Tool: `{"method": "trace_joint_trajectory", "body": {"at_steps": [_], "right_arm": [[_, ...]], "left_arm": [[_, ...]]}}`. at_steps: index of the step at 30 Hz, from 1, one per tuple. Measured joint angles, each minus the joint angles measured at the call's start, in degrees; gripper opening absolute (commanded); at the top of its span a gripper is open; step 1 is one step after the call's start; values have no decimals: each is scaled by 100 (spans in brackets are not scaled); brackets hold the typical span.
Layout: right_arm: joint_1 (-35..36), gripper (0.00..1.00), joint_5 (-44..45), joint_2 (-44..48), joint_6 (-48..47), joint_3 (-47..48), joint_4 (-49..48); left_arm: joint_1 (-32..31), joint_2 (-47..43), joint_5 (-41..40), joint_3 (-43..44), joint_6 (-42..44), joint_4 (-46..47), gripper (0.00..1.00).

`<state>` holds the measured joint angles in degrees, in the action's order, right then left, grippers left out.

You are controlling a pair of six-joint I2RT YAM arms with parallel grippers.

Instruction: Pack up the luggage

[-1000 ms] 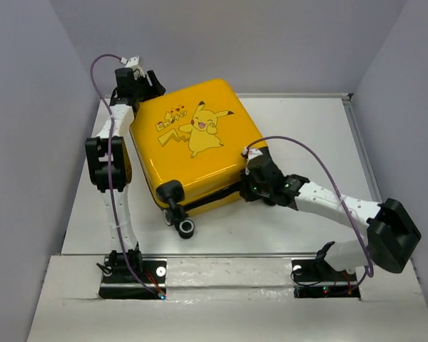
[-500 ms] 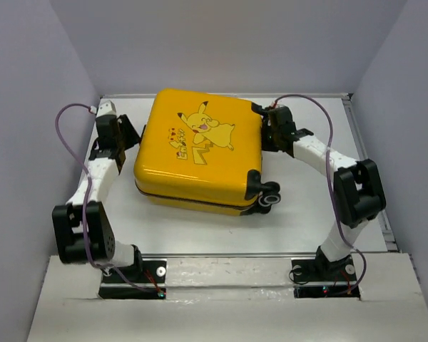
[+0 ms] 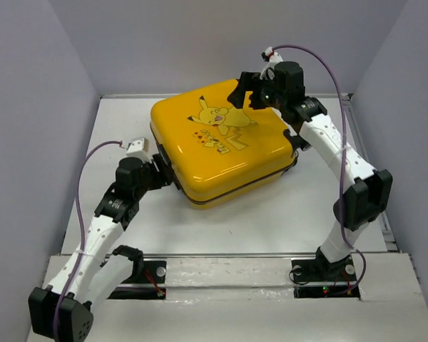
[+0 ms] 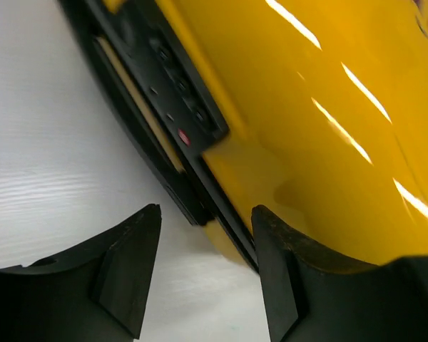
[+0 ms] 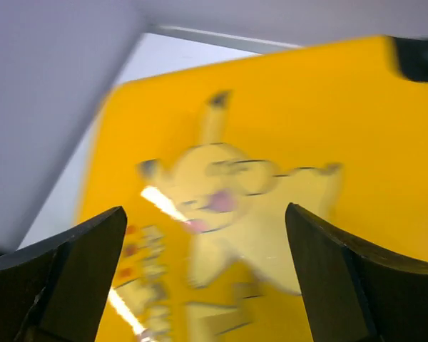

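- On the table (image 3: 285, 221), top view: the luggage (image 3: 221, 153) lay flat and shut, printed face up, set askew toward the rear centre. Its outline read nearly square, so the long axis could not be told.
- Same view: the left pincer (image 3: 165, 168) sat at the case's near-left side, level with the seam (image 3: 246, 183). The right pincer (image 3: 246, 95) hung above the far corner, over the lid side.
- Left wrist view: the left pincer (image 4: 203, 281) was partly open and held nothing. The luggage (image 4: 328, 142) lay directly ahead and to the right, its black side panel (image 4: 178, 107) and dark seam running diagonally toward the gap between the fingers. Contact could not be told.
- Right wrist view, blurred: the right pincer (image 5: 203, 285) was spread wide and empty, with the luggage (image 5: 235, 192) below it, printed face up, apart from the fingers.
- Judgement: the left arm stood nearer the seam, the likely place to open the case.
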<state>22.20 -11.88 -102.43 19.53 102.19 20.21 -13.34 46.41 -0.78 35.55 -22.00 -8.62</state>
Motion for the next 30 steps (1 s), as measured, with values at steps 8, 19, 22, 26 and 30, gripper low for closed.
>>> {"method": "trace_joint_trajectory", "body": {"at_steps": [8, 19, 22, 26, 30], "right_arm": [[396, 7, -415, 2822, -339, -2090, -157], [297, 36, 1012, 5224, 485, -5608, 380], [297, 82, 1676, 5318, 732, -5602, 385], [177, 100, 2299, 5195, 1025, -5541, 389], [-289, 100, 2404, 4765, 1174, -5313, 332]], "left_arm": [[-844, -299, 1239, -39, -625, 31, 66], [-828, 424, 516, 2149, -629, 262, 92], [-625, 1272, 380, 2999, -588, 376, 98], [-17, 2852, 402, 4341, -555, 586, 99], [387, 4419, 520, 5451, -422, 361, 99]]}}
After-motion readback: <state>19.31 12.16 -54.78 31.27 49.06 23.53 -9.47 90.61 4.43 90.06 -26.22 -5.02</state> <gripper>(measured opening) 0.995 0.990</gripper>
